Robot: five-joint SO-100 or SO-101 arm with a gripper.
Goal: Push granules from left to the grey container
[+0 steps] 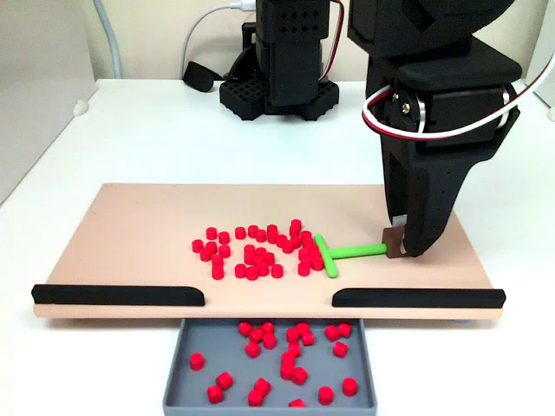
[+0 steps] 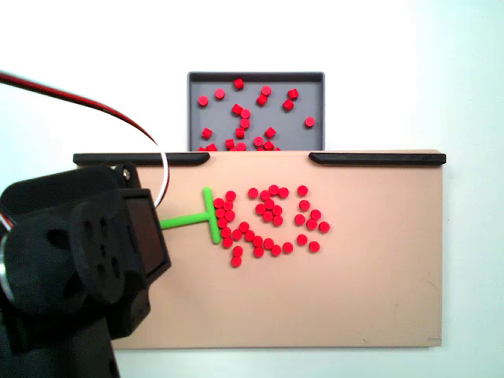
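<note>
Left to right in a fixed view: black strip [image 1: 117, 295] on the tan board [image 1: 130, 234], then loose granules [image 1: 251, 254] mid-board, touching the crossbar of the green T-pusher [image 1: 342, 254]. Fingers [image 1: 401, 245] closed on the pusher's handle end. Second black strip [image 1: 418, 298] right. Grey container [image 1: 186, 364] sits below the gap between the strips, holding more granules. White table [image 1: 156, 139] underneath.

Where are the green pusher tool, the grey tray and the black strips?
green T-shaped pusher tool [image 1: 357, 251]: a fixed view, on its stem.
grey container [image 2: 197, 118]: a fixed view, bare floor near its left wall.
black strip [image 1: 117, 295]: a fixed view, middle of the left strip.
</note>
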